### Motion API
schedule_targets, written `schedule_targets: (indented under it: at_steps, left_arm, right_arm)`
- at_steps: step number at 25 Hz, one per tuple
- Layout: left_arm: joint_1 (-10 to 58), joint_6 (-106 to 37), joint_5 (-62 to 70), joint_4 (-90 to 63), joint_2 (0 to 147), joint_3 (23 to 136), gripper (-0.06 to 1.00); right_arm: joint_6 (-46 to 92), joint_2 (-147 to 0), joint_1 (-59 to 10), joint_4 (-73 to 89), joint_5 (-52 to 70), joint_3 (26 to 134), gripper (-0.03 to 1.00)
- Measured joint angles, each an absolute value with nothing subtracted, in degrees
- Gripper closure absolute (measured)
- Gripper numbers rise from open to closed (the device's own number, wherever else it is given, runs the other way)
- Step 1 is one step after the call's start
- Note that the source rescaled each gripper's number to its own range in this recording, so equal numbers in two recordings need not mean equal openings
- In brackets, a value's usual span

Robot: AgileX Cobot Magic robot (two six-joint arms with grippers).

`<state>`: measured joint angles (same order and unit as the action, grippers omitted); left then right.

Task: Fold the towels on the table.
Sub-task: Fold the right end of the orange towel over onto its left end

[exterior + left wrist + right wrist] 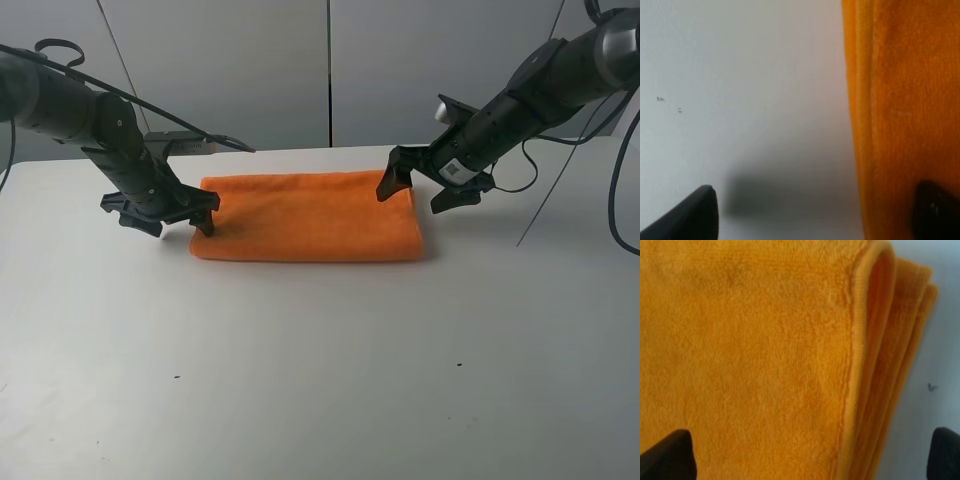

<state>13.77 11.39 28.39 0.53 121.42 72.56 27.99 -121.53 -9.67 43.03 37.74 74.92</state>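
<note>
On one table (320,380), one folded orange towel (310,218)

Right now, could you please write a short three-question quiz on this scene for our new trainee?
1. True or false: the left tool is shut on the orange towel.
2. Multiple choice: how does the towel lie on the white table? A. spread out in one layer; B. folded into a flat rectangle of stacked layers; C. crumpled in a heap.
3. Fill in: the right tool, at the towel's right end, is ___.

Key
1. False: it is open, astride the towel's left edge.
2. B.
3. open.
</note>
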Motion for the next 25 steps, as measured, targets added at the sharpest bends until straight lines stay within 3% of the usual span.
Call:
schedule_targets:
  at_steps: [25]
  left_arm:
    - [13.77,10.37,29.10,0.64,121.42,72.56,-0.05]
  right_arm:
    - [30.85,-124.77,-7.37,46.12,41.80,75.14,-0.03]
